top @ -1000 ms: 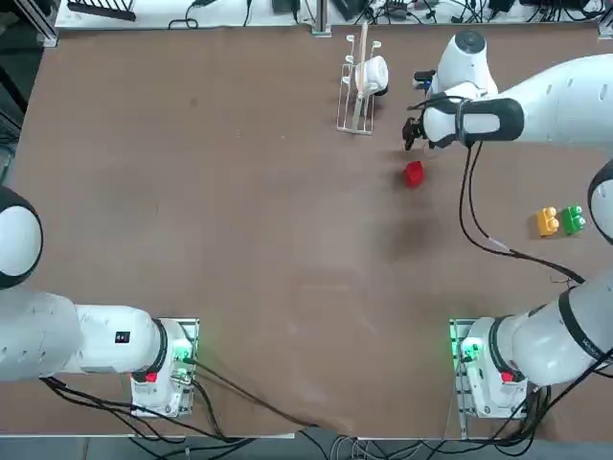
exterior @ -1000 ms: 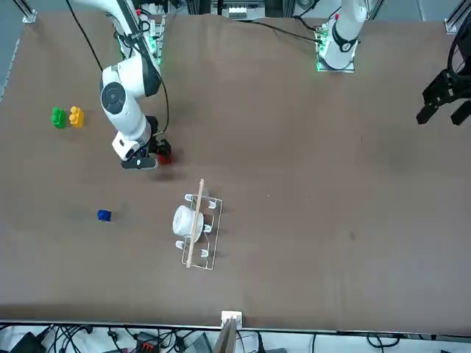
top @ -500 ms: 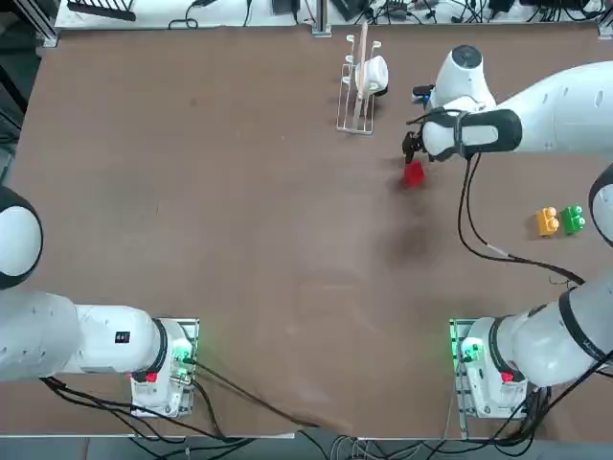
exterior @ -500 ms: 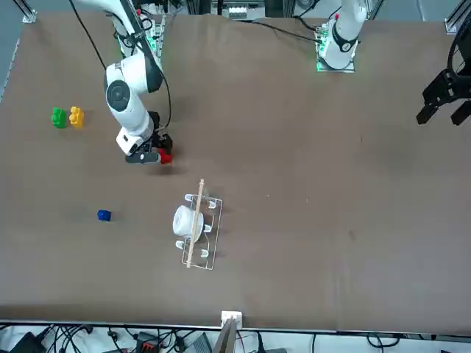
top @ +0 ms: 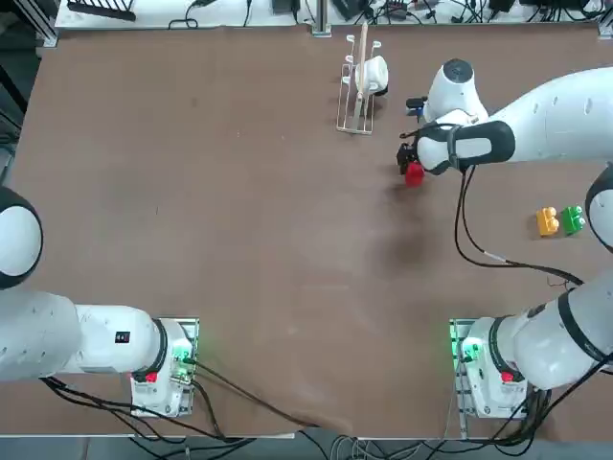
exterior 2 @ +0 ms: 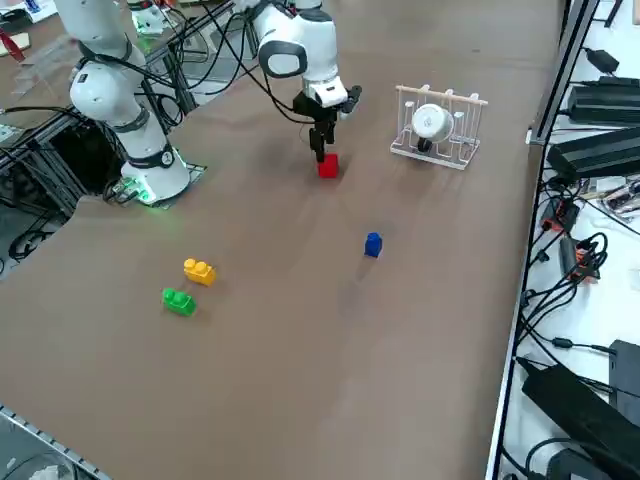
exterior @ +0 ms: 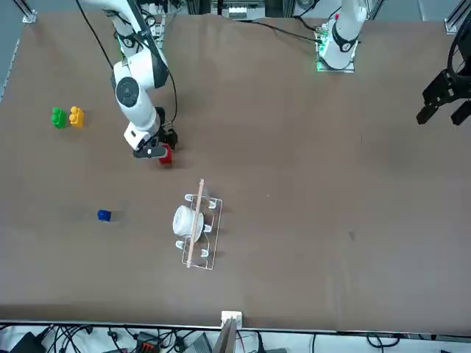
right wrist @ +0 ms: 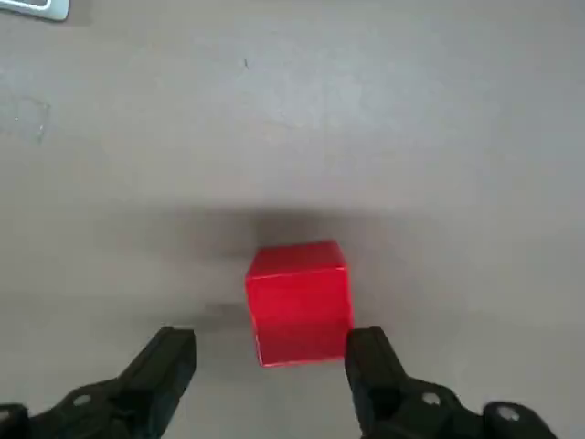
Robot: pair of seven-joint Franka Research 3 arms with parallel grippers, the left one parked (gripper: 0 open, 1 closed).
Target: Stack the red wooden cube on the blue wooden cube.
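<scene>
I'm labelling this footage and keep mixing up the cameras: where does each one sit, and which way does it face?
Top: overhead, looking down on the table; both arms show.
Front: across the table, facing the robot; the working arm is at picture left.
Right side: raised at the robot's right, looking diagonally down; the right arm reaches to the red cube.
Right wrist: on the right arm, looking past the right gripper's open fingers at the red cube.
Front and right side both show the blue cube.

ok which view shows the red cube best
The right wrist view: the red cube is large and unobstructed there. The front and top views show it partly behind the right gripper; the right side view, small below it.
</scene>
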